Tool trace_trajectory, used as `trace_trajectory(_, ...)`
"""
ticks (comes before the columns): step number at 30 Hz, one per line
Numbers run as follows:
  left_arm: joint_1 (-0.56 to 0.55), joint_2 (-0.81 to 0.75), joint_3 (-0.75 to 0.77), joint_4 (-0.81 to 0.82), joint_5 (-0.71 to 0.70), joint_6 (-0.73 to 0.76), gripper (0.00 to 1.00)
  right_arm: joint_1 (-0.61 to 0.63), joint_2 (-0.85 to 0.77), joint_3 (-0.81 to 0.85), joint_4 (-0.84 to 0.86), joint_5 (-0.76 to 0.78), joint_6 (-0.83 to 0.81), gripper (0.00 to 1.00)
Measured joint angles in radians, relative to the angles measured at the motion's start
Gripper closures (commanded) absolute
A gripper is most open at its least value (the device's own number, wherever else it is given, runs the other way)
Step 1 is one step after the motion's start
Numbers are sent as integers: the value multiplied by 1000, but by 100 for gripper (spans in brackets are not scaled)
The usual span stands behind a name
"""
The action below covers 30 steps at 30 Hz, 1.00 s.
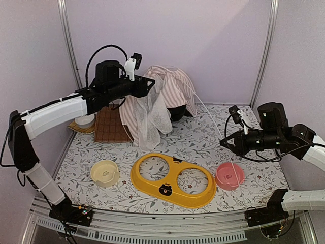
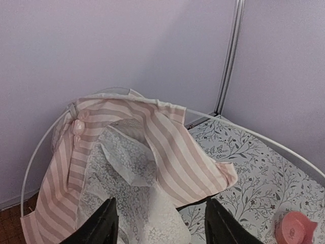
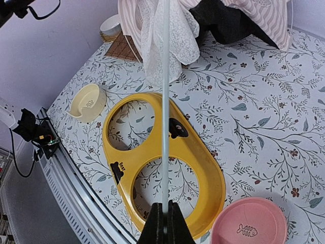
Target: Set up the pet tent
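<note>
The right end effector (image 3: pixel 164 206) sits right at its own wrist camera, its two dark fingers pressed tight together on a thin white pole (image 3: pixel 165 101) that runs straight up the view toward the pet tent (image 3: pixel 167 30). From above, that pole (image 1: pixel 210 118) slants from the right end effector (image 1: pixel 225 144) up to the tent's far right side.

The pet tent (image 1: pixel 162 96) stands at the back middle of the floral surface (image 1: pixel 203 137), close to the rear wall. It looks slumped rather than taut: pink-and-white striped fabric drapes in loose folds, and sheer white lace hangs down its front in a crumpled bunch. Black fabric shows under the right flap. In the left wrist view the striped cloth (image 2: pixel 167 142) carries a small pink knob near its top, and thin white poles arc out on both sides.

The left end effector (image 1: pixel 147 84) hovers at the tent's upper left with its jaws apart (image 2: pixel 160 203), lace showing between the fingers and nothing pinched.

A brown quilted mat (image 1: pixel 111 124) lies just left of the tent. Nearer the front sit a cream bowl (image 1: pixel 104 172), a yellow two-hole feeder frame (image 1: pixel 172 180) and a pink bowl (image 1: pixel 229 175).
</note>
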Motion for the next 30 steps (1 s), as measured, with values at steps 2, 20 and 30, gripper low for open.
trace_trajectory(2, 0, 77, 46, 5, 3, -25, 36, 5, 1, 0, 0, 0, 1, 100)
trace_trajectory(20, -41, 418, 357, 58, -21, -98, 41, 22, 25, 47, -39, 6, 24, 100)
trace_trajectory(30, -51, 489, 397, 60, -74, -121, 97, 44, 62, 72, -47, 10, 31, 100)
